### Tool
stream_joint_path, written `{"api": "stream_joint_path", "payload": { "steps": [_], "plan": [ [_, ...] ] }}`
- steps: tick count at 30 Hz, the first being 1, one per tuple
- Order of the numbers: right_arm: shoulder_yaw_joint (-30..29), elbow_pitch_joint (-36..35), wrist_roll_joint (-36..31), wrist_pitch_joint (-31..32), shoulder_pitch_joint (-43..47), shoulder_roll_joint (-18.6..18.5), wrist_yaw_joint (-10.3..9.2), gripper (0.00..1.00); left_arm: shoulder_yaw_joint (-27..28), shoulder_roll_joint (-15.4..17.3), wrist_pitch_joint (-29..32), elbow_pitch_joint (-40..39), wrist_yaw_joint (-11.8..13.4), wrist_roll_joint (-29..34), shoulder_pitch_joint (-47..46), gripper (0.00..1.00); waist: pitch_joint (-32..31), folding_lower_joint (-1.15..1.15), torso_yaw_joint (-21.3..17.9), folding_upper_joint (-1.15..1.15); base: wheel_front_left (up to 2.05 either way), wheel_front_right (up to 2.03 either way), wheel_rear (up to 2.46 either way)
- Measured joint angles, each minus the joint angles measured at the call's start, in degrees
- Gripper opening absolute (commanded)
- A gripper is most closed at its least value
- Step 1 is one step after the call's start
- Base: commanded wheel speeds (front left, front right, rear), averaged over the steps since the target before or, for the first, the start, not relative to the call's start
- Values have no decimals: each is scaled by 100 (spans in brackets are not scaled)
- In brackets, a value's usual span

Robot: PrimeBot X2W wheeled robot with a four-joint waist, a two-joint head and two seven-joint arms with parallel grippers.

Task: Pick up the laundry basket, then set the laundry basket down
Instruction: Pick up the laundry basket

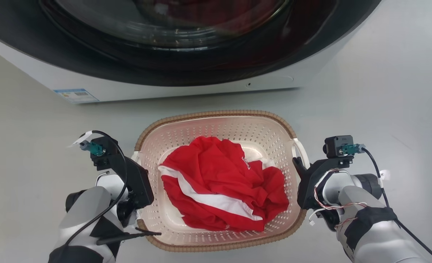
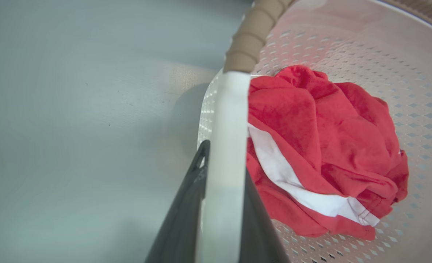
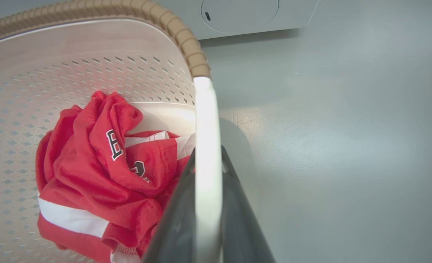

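The laundry basket (image 1: 237, 129), cream perforated plastic with a brown woven-look rim, sits in the middle of the head view in front of the washing machine. A crumpled red garment with white stripes (image 1: 219, 179) lies inside it. My left gripper (image 1: 137, 162) is at the basket's left side. In the left wrist view this gripper (image 2: 225, 160) is shut with a dark finger on each side of the white handle (image 2: 230, 109). My right gripper (image 1: 299, 166) is at the right side, likewise shut (image 3: 207, 155) on the right handle (image 3: 205, 109). I cannot tell whether the basket touches the floor.
The white washing machine (image 1: 164, 86) with its dark round door stands just beyond the basket, a blue label (image 1: 76, 95) on its lower front. Grey floor (image 1: 383, 109) spreads to both sides of the basket.
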Motion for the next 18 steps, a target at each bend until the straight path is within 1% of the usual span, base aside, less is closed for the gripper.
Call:
{"api": "stream_joint_path", "payload": {
  "steps": [9, 18],
  "plan": [
    [163, 11, 341, 450, 188, -2, 1, 0, -3, 4, 554, 53, 0, -186, 103, 0, -552, 0, 31, 0, 0, 0, 0],
    [419, -107, 743, 1027, 364, -33, 0, 0, -24, 40, 1118, 104, 7, -305, 200, 0, -1090, -1, 55, 1, 0, 0, 0]
  ]
}}
